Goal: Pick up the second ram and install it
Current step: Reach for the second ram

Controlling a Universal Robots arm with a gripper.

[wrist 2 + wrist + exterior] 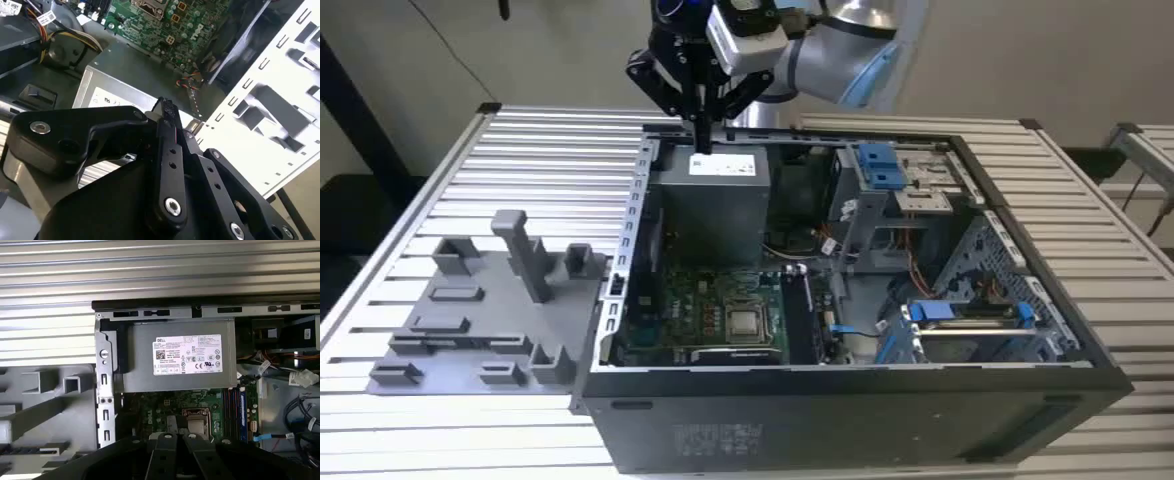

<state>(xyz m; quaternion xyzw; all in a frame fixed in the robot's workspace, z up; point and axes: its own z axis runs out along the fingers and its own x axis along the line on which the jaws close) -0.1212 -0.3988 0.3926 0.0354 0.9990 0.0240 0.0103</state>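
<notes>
My gripper [703, 135] hangs above the back of the open computer case, over the grey power supply [714, 200], and touches nothing. Its black fingers [167, 115] are pressed together with nothing between them. The green motherboard [160, 412] lies below the power supply [175, 360]. Beside the processor socket [195, 420] run the memory slots [234, 410], with long dark strips in them and a blue one [243, 410] at the edge. I cannot tell which of these strips is the second ram. The grey holder tray [480, 320] sits outside the case at the exterior view's left.
The black case [854, 400] stands open on a ribbed metal table [547, 160]. Drive cages with blue latches [881, 165] and loose cables [854, 240] fill the case's side at the exterior view's right. Upright posts [520, 250] rise from the tray.
</notes>
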